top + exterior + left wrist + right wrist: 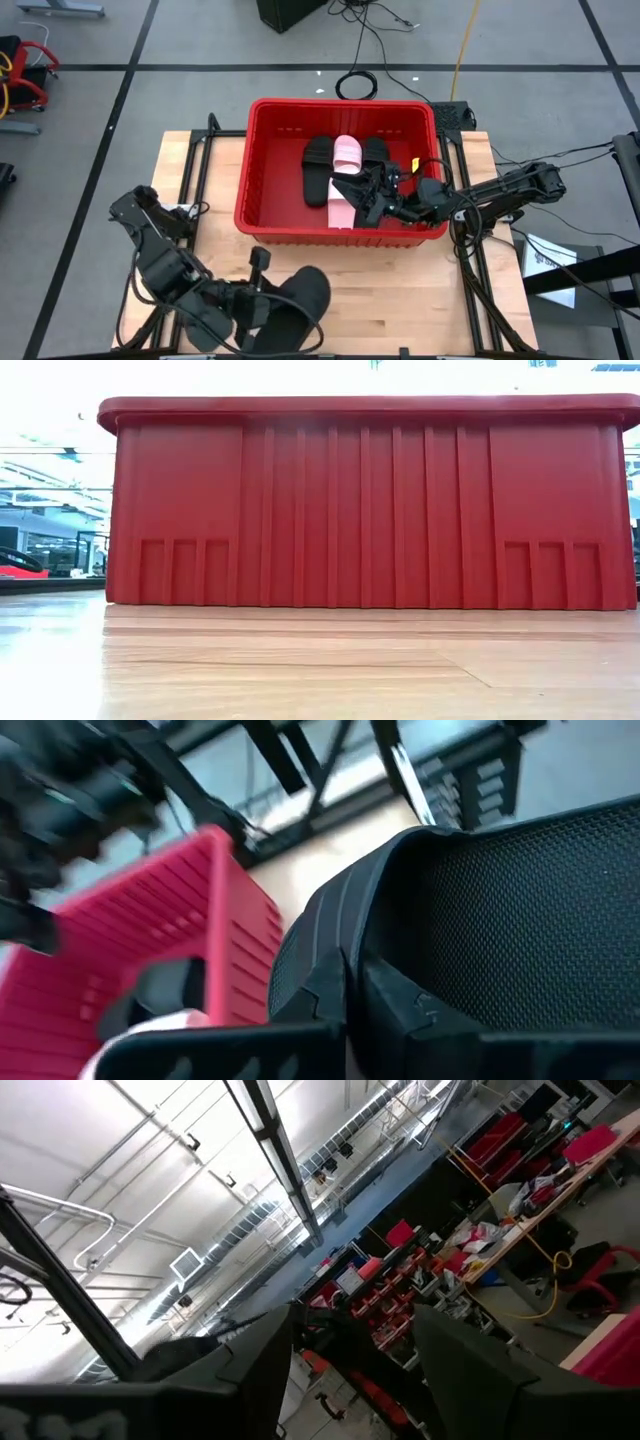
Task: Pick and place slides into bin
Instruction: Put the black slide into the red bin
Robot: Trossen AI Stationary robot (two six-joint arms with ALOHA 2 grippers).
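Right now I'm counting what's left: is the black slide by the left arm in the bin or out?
Out. The black slide is held above the table, clamped in the left gripper, short of the bin.

Several slides (347, 155), one bin (262, 172)

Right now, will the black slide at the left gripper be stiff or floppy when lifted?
Probably fairly stiff: the black slide keeps its arched shape at the left gripper. Its textured strap likely resists slipping. Flat-soled, it should not roll.
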